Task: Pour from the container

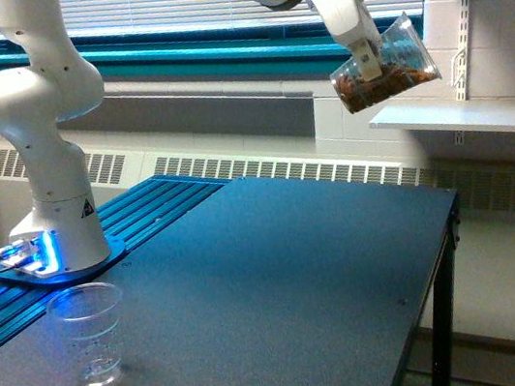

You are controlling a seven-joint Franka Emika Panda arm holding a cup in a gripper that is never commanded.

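Open tabletop (281, 277) beyond ridged cup (91, 335)

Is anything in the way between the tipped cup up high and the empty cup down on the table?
Nothing visible is. The container, tilted in the tool, hangs high toward the exterior view's right; the ridged cup stands far off at the left on the table, with only bare tabletop between.

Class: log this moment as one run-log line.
gripper: shut on container | container: tilted, brown contents inside | ridged cup: upright on table

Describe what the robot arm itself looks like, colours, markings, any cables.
The arm is glossy white with rounded joints and a dark band near the wrist. Its base glows blue, carries a small triangular sticker, and has cables plugged in on the exterior view's left. The gripper is white too.
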